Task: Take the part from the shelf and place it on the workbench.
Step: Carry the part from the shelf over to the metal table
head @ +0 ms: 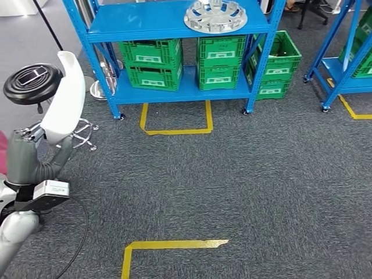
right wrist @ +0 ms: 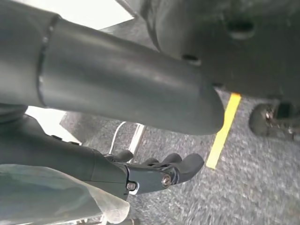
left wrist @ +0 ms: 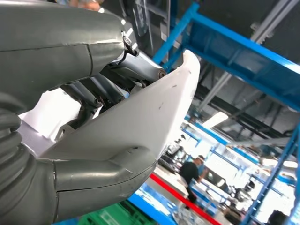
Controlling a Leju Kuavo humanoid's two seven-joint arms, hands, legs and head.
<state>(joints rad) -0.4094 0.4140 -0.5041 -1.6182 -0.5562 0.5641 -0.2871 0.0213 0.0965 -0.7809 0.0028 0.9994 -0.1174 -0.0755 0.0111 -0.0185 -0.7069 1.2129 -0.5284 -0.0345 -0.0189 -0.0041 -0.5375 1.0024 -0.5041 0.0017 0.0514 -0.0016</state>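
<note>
the robot's left hand [head: 26, 157] grips a curved white part [head: 65, 96] at the left of the head view, holding it raised above the grey carpet [head: 246, 192], well short of the blue shelf [head: 175, 23]. in the left wrist view the thick grey thumb [left wrist: 102, 176] lies under the white part [left wrist: 141, 122] while darker fingers [left wrist: 141, 65] press on its other side, so the hand is clamped on it. the right hand [right wrist: 134, 140] hangs over the carpet near a yellow tape line [right wrist: 222, 131], its thumb and dark fingers [right wrist: 159, 173] spread with nothing between them. on the shelf's top board rests a silver wheel cover [head: 215, 15]; green crates [head: 153, 64] stand on the lower board. a black round stool [head: 32, 83] stands just behind the held part, and yellow tape [head: 171, 245] marks the carpet in the foreground.
</note>
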